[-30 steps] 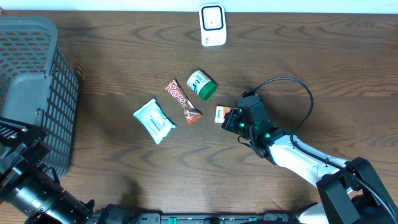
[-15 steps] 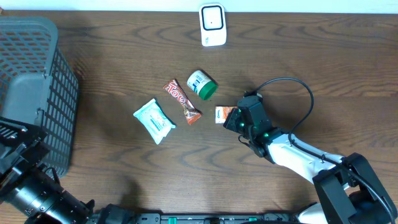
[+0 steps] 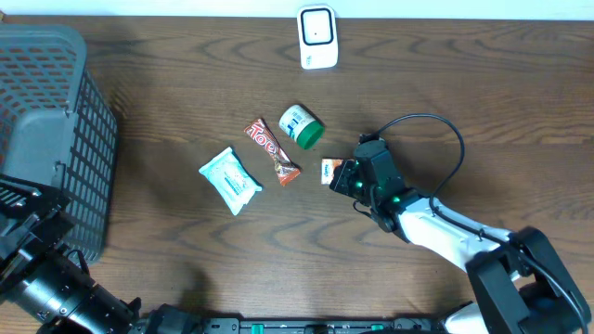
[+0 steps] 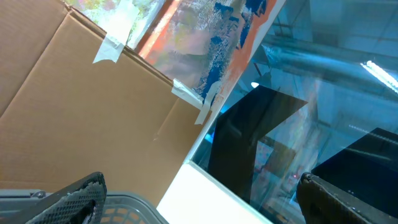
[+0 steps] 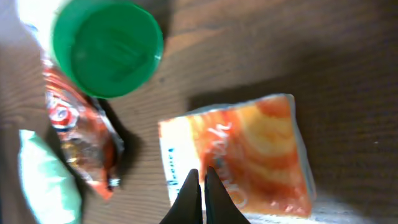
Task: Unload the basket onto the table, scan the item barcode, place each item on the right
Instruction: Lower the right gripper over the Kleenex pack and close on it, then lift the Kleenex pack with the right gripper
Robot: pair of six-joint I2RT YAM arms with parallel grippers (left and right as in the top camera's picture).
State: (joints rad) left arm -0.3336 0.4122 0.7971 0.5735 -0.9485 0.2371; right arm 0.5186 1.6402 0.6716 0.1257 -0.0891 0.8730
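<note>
Several items lie mid-table: an orange packet [image 3: 329, 172], a white tub with a green lid [image 3: 302, 126], a brown-red snack bar [image 3: 272, 150] and a pale green packet [image 3: 229, 180]. A white barcode scanner [image 3: 316, 37] stands at the far edge. My right gripper [image 3: 345, 176] is shut, its tips [image 5: 202, 177] over the near left part of the orange packet [image 5: 255, 143], which lies flat; nothing shows between them. The green lid [image 5: 106, 46] and the snack bar [image 5: 81, 137] lie beyond. My left gripper [image 4: 200, 186] is open and empty, pointing up away from the table.
A grey mesh basket [image 3: 46, 139] fills the left side of the table, and its rim [image 4: 124, 208] shows under the left gripper. The right arm's cable [image 3: 436, 125] loops over the table behind the wrist.
The right gripper has edged slightly toward the orange packet. The items and the left arm have not moved.
</note>
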